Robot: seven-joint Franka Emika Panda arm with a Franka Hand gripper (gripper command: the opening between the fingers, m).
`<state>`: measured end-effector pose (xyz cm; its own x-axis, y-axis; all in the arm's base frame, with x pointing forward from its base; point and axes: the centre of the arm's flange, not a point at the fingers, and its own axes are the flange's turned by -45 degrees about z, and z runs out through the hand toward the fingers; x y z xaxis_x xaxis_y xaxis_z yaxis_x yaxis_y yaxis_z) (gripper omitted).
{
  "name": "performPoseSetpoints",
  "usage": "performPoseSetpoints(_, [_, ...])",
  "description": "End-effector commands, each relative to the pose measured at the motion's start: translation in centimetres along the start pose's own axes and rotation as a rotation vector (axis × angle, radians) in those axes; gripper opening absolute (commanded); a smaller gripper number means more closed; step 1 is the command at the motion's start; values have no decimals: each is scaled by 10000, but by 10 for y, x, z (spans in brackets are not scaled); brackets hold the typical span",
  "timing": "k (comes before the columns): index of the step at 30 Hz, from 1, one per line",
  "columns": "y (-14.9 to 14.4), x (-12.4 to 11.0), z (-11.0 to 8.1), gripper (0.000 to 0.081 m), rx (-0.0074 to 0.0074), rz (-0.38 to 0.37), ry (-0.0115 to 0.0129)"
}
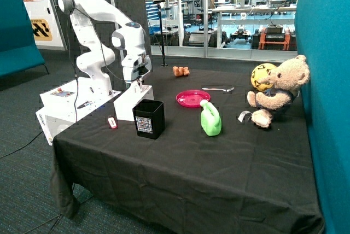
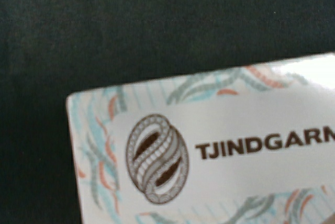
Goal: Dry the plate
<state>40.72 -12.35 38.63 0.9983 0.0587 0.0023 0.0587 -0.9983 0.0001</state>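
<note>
The round bright pink plastic plate lies flat on the black tablecloth. At its five o'clock stands a green plastic watering can, at eight o'clock a black square cup. My gripper hangs over a white box printed TJINDGARN; I cannot tell how it stands.
</note>
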Motion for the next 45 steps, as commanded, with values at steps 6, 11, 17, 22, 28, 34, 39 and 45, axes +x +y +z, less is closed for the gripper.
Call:
performPoseSetpoints(6, [3, 4, -1, 0, 1, 59, -23])
performPoseSetpoints(11, [2, 8, -2, 0, 1, 12, -23])
performPoseSetpoints(17, [0, 12, -2, 0, 1, -35, -23])
performPoseSetpoints(22, [0, 15, -6, 0, 1, 9, -23])
performPoseSetpoints(28, [1, 16, -8, 0, 1, 79, -23])
performPoseSetpoints(34, [-1, 11, -6, 0, 1, 69, -23])
performPoseSetpoints(39, [-6, 6, -1, 0, 1, 34, -23])
performPoseSetpoints(45, [-10, -3, 4, 0, 1, 145, -23])
